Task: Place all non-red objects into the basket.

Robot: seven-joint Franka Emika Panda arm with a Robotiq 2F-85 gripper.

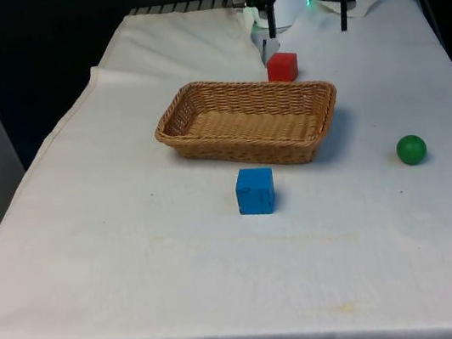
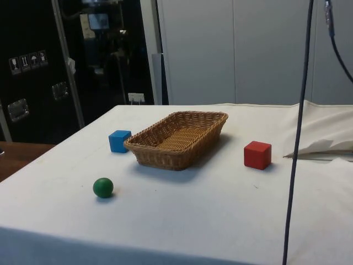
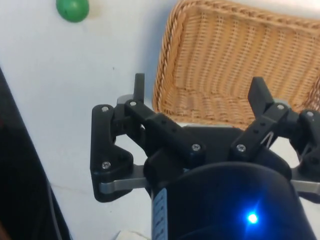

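I am at the very beginning of the task: nothing lies in the basket yet, and my jaws hold nothing. They stand wide apart, as I see in the wrist view, where the two fingers point down toward the basket's near end. In the front view I hang high above the far end of the surface, behind the red cube.

There are two things I must move. The blue cube sits just beside the basket's long wall, on the side away from me, near but not touching as far as I can judge. The green ball lies well apart from the basket, toward the front view's right, alone on the cloth. The red cube stays where it is, close to the basket's other long side; it is not part of my job.

The step in hand, I think, is choosing and approaching the first thing. The next move calls for travelling over the basket, coming down with the jaws open around one of the two, and closing. The ball may roll if I touch it from one side, so I should come straight from above. The cube is easier, but my fingers must line up with its flat faces, and the basket wall is near.
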